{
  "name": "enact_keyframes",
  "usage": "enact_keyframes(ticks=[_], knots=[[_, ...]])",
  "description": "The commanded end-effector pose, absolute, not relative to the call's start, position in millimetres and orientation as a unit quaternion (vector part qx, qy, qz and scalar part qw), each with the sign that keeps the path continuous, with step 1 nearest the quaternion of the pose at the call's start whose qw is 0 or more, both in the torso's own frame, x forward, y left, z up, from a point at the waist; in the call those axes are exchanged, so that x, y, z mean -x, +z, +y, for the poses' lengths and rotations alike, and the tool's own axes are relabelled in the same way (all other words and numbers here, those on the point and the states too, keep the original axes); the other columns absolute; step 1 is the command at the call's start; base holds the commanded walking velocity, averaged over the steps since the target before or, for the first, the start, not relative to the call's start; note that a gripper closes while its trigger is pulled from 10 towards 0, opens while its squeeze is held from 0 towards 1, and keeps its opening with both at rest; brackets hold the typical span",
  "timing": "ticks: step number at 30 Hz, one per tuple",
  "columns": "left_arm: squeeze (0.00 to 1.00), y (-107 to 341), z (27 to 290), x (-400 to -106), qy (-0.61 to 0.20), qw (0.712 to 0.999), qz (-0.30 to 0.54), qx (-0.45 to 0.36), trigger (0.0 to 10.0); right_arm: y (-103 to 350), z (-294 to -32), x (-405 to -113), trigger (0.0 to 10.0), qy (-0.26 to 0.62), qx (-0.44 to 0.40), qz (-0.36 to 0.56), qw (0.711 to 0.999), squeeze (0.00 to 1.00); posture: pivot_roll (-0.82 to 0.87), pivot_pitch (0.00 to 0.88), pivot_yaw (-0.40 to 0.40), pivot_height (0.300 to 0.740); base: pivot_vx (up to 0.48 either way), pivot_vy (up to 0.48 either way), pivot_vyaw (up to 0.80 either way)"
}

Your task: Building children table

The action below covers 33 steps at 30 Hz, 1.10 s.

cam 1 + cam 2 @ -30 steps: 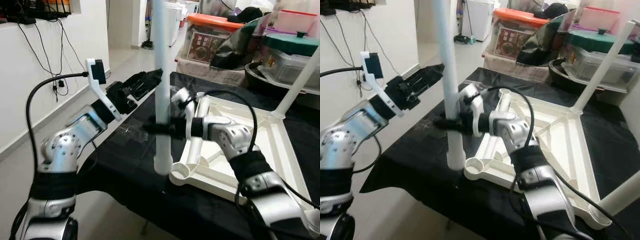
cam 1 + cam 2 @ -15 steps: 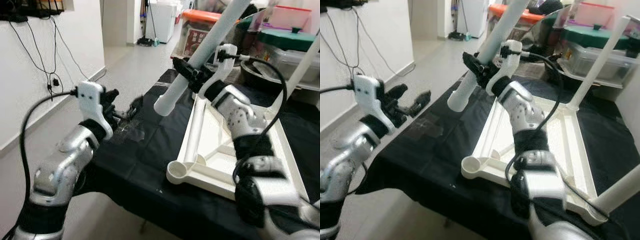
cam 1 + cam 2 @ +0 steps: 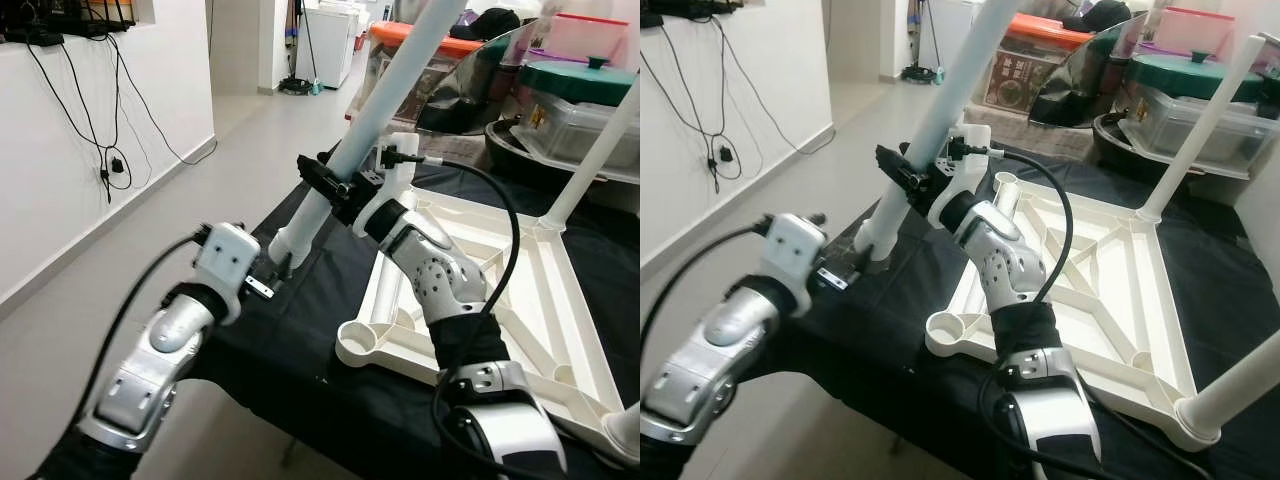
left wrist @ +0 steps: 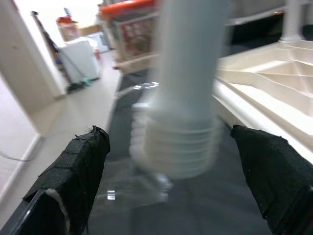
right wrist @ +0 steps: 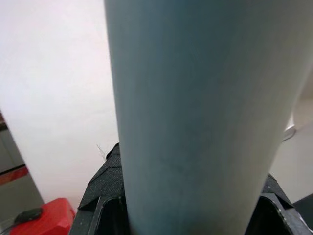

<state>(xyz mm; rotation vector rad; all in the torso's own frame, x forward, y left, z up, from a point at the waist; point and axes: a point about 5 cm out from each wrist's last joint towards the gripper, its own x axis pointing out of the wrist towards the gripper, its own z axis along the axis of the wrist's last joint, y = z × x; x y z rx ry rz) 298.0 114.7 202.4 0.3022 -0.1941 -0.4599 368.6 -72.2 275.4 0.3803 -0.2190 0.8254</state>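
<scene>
A: Right pincer [image 3: 330,187], center of frame: clamped tight on the loose white leg [image 3: 385,95], which slants up to the top edge, threaded end [image 3: 285,245] down.

B: Left pincer [image 4: 171,161]?

A: Spread wide, gripping nothing. In the wrist view its two black fingers [image 4: 80,156] flank the threaded end without touching.

B: Tabletop?

A: White tabletop [image 3: 1100,290] lies upside down on the black-covered desk [image 3: 300,340], right half of frame. One leg already stands at its far corner [image 3: 590,150], another at lower right [image 3: 1240,385]. Empty socket [image 3: 362,343] at the near left corner, lower center.

B: Step?

A: I judge: seating the leg into that socket. The leg's end is off to the left of it, over the cloth, so it needs swinging right and tipping upright first. Line the threads square to the socket before turning; cross-threading is the risk. Left pincer could steady the low end while the right twists.
</scene>
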Motion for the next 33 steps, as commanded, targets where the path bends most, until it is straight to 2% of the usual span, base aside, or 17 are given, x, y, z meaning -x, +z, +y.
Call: enact_keyframes(ticks=[1,19,20,21,22,33], knots=[[0.00,202.7,112.2,-299.5,-0.231,0.956,-0.101,-0.152,10.0,275.2,-73.9,-367.7,0.0,0.395,-0.181,-0.105,0.895,0.00,0.18,0.000,-0.109,0.740,0.000,0.000,0.00],[0.00,191.4,109.2,-313.2,-0.226,0.954,-0.094,-0.176,10.0,271.3,-62.6,-352.6,0.0,0.425,-0.165,-0.093,0.885,0.00,0.18,0.000,-0.106,0.740,0.000,0.000,0.00],[0.00,190.0,109.6,-313.5,-0.224,0.954,-0.094,-0.177,7.0,270.8,-62.5,-351.3,0.0,0.427,-0.165,-0.091,0.885,0.00,0.18,0.000,-0.107,0.740,0.000,0.000,0.00],[0.00,190.0,109.6,-313.5,-0.224,0.954,-0.094,-0.177,7.0,270.8,-62.5,-351.3,0.0,0.427,-0.165,-0.091,0.885,0.00,0.18,0.000,-0.107,0.740,0.000,0.000,0.00],[0.00,188.4,110.2,-313.9,-0.221,0.955,-0.091,-0.174,0.0,270.7,-62.4,-350.5,0.0,0.428,-0.165,-0.090,0.884,0.00,0.18,0.000,-0.106,0.740,0.000,0.000,0.00],[0.00,184.4,110.7,-316.0,-0.213,0.956,-0.091,-0.179,0.0,272.1,-61.6,-347.3,0.0,0.429,-0.164,-0.093,0.884,0.00,0.17,0.000,-0.107,0.740,0.000,0.000,0.00]])
